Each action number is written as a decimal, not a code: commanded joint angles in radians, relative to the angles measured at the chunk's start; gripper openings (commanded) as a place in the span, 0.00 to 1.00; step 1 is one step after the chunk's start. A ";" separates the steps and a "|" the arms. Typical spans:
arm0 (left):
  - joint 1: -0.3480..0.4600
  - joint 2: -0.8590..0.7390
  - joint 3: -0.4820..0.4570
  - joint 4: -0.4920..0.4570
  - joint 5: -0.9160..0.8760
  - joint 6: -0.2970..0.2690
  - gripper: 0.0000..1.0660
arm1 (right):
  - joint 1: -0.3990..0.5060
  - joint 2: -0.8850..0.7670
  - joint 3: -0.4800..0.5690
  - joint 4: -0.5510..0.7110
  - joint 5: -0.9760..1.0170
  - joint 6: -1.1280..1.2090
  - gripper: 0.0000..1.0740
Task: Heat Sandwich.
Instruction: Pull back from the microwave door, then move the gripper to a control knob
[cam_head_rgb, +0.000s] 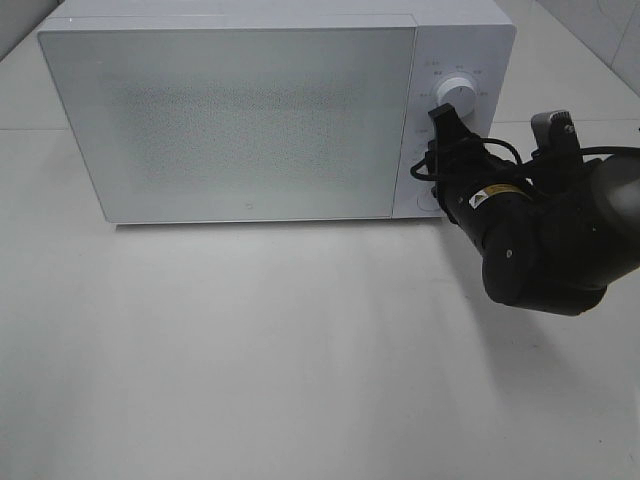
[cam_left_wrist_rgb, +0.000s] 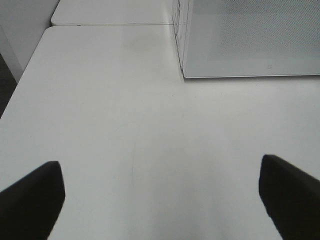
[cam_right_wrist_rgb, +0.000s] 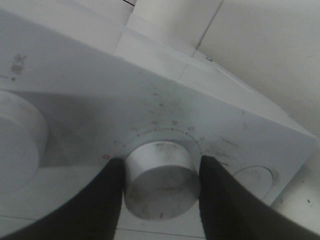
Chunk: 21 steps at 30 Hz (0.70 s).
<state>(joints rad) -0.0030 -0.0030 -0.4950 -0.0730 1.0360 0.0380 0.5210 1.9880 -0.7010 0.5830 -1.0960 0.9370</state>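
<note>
**Right gripper (cam_right_wrist_rgb: 162, 172) clamped on a dial of the microwave (cam_head_rgb: 250, 12), whose door (cam_head_rgb: 230, 120) is shut.**

The middle knob (cam_right_wrist_rgb: 160, 180) on the microwave's control panel is pinched between the right gripper's two fingers. It sits between the upper knob (cam_head_rgb: 458, 90) and the round button (cam_right_wrist_rgb: 255, 176). The sandwich is seen in no view, so its place relative to either gripper cannot be told. Nothing can be made out through the microwave's frosted door. The left gripper (cam_left_wrist_rgb: 160, 200) is held spread wide and empty over the table (cam_head_rgb: 250, 350), in front of the microwave's left corner.
</note>
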 joint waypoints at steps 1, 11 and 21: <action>-0.001 -0.027 0.002 0.002 -0.008 0.003 0.95 | -0.008 -0.018 -0.023 -0.034 -0.129 0.080 0.07; -0.001 -0.027 0.002 0.002 -0.008 0.003 0.95 | -0.008 -0.018 -0.023 -0.033 -0.161 0.326 0.07; -0.001 -0.027 0.002 0.002 -0.008 0.003 0.95 | -0.008 -0.018 -0.022 -0.032 -0.159 0.403 0.08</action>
<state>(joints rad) -0.0030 -0.0030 -0.4950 -0.0730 1.0360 0.0380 0.5210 1.9880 -0.6990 0.5860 -1.0990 1.3330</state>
